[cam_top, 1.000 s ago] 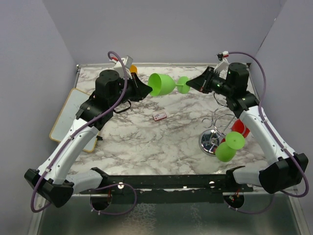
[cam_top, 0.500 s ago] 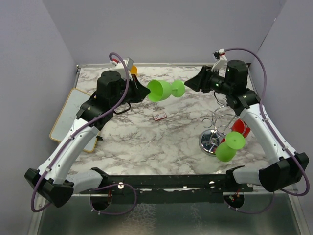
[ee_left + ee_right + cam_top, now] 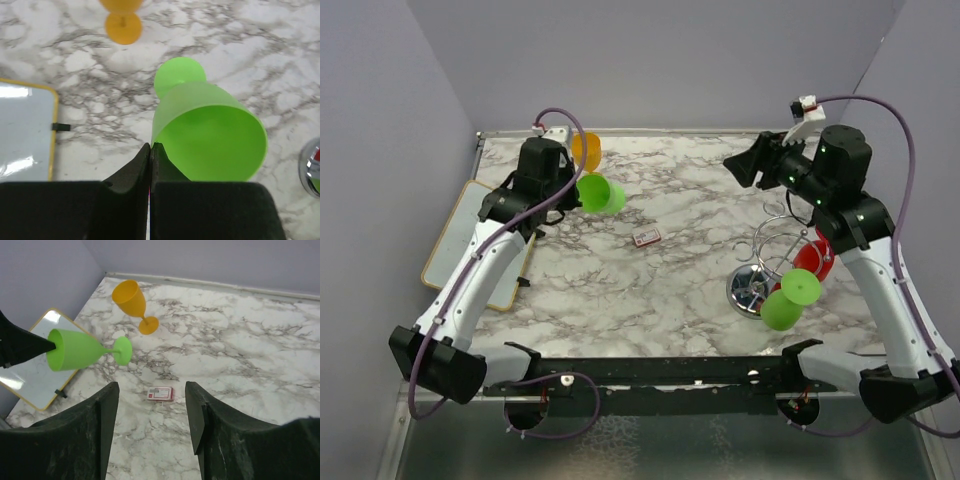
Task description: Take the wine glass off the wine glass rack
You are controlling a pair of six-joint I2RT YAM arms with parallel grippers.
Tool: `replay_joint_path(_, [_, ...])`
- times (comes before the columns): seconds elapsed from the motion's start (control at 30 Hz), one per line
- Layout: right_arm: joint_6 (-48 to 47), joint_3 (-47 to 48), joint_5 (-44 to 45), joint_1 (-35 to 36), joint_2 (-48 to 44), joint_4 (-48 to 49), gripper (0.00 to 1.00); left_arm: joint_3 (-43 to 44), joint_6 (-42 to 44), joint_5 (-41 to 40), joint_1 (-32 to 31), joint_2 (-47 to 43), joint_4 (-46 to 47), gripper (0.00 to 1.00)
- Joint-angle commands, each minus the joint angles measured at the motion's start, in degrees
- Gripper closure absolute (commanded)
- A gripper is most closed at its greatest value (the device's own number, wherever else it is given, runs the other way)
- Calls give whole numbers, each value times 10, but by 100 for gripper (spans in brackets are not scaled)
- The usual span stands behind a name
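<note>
Above the marble table [image 3: 680,285], left pincer [image 3: 150,150] pinches green wine glass [image 3: 210,137]; right pincer [image 3: 151,387] gapes.

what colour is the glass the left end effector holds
Lime green; the glass shows best in the left wrist view.

The left arm [image 3: 470,285] and right arm [image 3: 900,300] wear white shells between bulky black joint housings, and a thin purple cable [image 3: 560,111] trails along each. The left gripper [image 3: 150,146] and right gripper [image 3: 151,386] have matt black, wedge-shaped fingers. A black crossbar [image 3: 650,385] joins the bases.
</note>
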Motion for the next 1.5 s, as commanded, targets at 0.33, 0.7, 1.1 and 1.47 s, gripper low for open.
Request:
replay_joint_path(0.33, [-135, 27, 140, 4, -136, -55, 21, 17, 47, -67, 101, 137, 19, 100])
replay_joint_path(0.7, [-170, -6, 186, 4, -182, -69, 17, 69, 37, -33, 111, 217, 25, 100])
replay_joint_path(1.1, [-176, -25, 195, 4, -195, -65, 17, 102, 44, -23, 111, 236, 16, 84])
replay_joint_path(1.47, [-197, -12, 204, 4, -196, -84, 16, 122, 61, -38, 111, 221, 8, 54])
